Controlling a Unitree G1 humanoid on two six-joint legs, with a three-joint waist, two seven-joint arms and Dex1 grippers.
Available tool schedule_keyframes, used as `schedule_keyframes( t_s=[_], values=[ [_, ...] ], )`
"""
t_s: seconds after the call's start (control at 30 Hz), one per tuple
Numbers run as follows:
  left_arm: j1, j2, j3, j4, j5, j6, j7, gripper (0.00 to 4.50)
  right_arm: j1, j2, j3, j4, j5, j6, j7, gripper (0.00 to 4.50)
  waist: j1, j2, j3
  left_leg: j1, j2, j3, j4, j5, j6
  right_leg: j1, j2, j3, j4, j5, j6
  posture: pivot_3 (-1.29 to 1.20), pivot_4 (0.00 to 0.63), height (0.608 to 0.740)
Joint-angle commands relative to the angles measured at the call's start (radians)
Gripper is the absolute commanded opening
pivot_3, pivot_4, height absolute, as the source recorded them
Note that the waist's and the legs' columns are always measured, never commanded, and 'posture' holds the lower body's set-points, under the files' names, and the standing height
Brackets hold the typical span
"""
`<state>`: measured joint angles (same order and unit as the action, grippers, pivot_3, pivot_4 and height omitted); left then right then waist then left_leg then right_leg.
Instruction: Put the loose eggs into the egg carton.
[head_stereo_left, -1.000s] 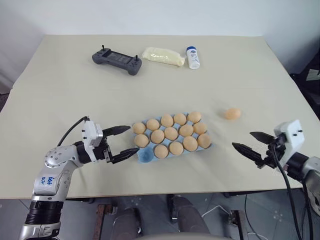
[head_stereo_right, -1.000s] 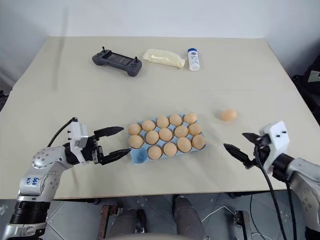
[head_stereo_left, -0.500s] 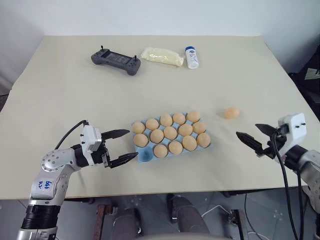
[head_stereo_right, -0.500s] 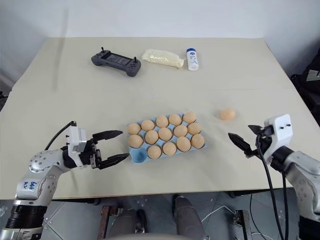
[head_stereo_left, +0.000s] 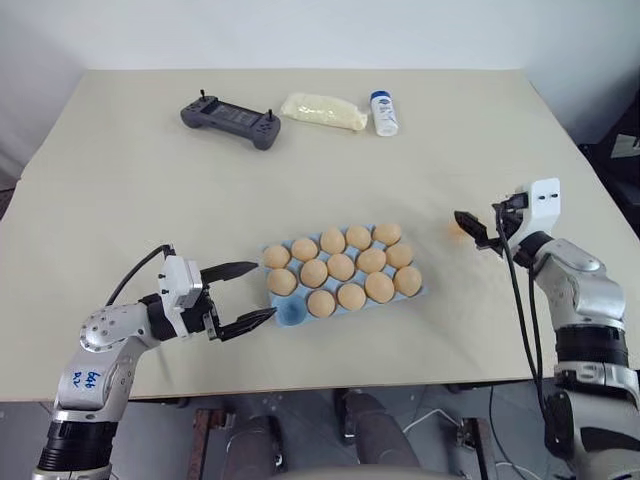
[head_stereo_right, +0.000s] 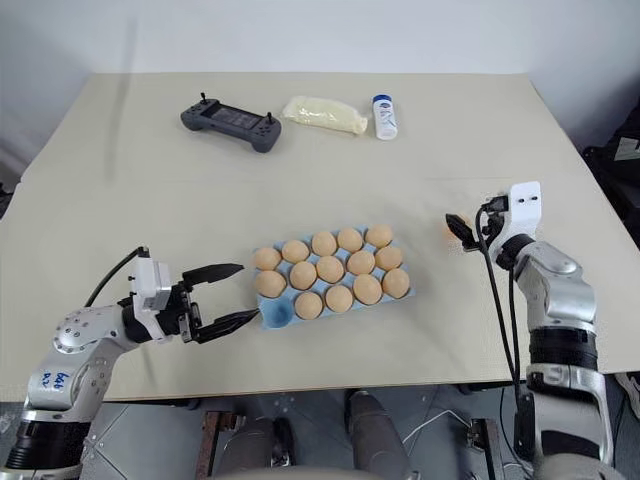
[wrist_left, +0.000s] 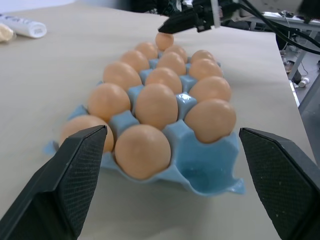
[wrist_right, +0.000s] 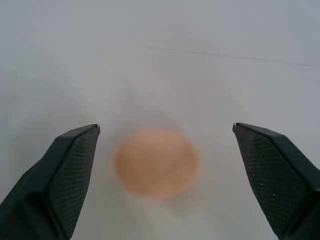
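**One egg left out on the table, right gripper lined up on it**

While the egg carton (head_stereo_left: 345, 279) is sitting near the front middle of the table (head_stereo_left: 150, 190), it's holding fourteen tan eggs, and one cup at its front left corner is showing bare blue. The last loose egg (wrist_right: 156, 161) is lying on the tabletop well off to the carton's right, not touching it.

The right gripper (head_stereo_left: 474, 232) is hanging right at that egg, pointing toward the robot's left, with its two black fingers spread about as wide as they go. From the wrist view the egg is sitting between the two fingers (wrist_right: 65, 170) with clear gaps on both sides, so nothing is being gripped. From the head camera the fingertips are covering most of the egg, so I can't tell how high they are above it.

The left gripper (head_stereo_left: 245, 295) is hovering just beside the carton's left end, aiming at it, its jaws standing wide open and holding nothing.

Along the far edge, a grey game controller (head_stereo_left: 231, 120), a pale yellow wrapped packet (head_stereo_left: 323, 111) and a small white bottle with a blue label (head_stereo_left: 383, 113) are lying in a row, well apart from the carton.
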<state>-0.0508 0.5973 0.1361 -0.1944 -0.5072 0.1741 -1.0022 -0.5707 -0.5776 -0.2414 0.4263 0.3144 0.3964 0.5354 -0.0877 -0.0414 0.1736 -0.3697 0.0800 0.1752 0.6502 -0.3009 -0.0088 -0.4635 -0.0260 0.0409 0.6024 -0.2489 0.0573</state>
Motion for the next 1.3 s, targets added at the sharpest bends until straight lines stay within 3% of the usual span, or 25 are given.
schedule_keyframes(
  t_s=[0.03,0.47,0.67,0.87,1.07,1.3],
  values=[
    [0.024,0.015,0.024,-0.053,-0.006,0.001,0.014,4.50,-0.059,0.003,0.005,0.098,-0.024,-0.076,0.018,4.47,0.000,0.000,0.000,0.000,0.000,0.000,0.000,0.000,-0.001,0.000,0.000,0.000,0.001,0.001,0.001,0.00,0.150,0.740],
    [0.070,0.029,0.034,-0.084,-0.005,0.011,0.044,4.50,-0.117,0.052,0.046,0.250,-0.055,-0.125,0.059,4.47,-0.003,0.000,0.000,0.001,0.000,0.000,0.001,0.000,-0.001,0.000,-0.001,0.000,0.003,0.001,0.002,0.00,0.150,0.740],
    [0.058,0.029,0.037,-0.073,-0.006,0.005,0.044,4.50,-0.121,0.057,0.023,0.203,-0.022,-0.113,0.078,2.53,-0.009,0.001,0.000,0.001,0.001,-0.001,0.001,0.001,-0.002,0.000,-0.001,0.000,0.004,0.001,0.002,0.00,0.150,0.740],
    [0.050,0.035,0.051,-0.056,-0.010,0.003,0.039,4.50,-0.045,0.053,0.036,-0.146,0.063,0.037,0.106,2.43,-0.014,0.002,0.001,0.001,0.002,-0.001,0.001,0.000,-0.003,-0.001,-0.002,-0.001,0.004,0.007,0.011,0.00,0.150,0.740],
    [0.033,0.039,0.066,-0.023,-0.008,-0.001,0.034,4.50,0.014,0.007,0.176,-0.593,0.203,0.298,0.231,2.42,-0.014,0.002,0.001,0.001,0.004,-0.002,0.000,-0.001,-0.004,-0.001,-0.002,-0.003,0.006,0.006,0.010,0.00,0.150,0.740],
    [0.005,0.049,0.078,0.026,-0.001,-0.010,0.021,4.50,-0.041,0.042,0.361,-0.716,0.200,0.358,0.284,2.42,-0.010,0.002,0.001,0.000,0.003,-0.003,0.001,0.000,-0.004,-0.001,-0.003,-0.005,0.004,0.004,0.008,0.00,0.150,0.740]
  ],
)
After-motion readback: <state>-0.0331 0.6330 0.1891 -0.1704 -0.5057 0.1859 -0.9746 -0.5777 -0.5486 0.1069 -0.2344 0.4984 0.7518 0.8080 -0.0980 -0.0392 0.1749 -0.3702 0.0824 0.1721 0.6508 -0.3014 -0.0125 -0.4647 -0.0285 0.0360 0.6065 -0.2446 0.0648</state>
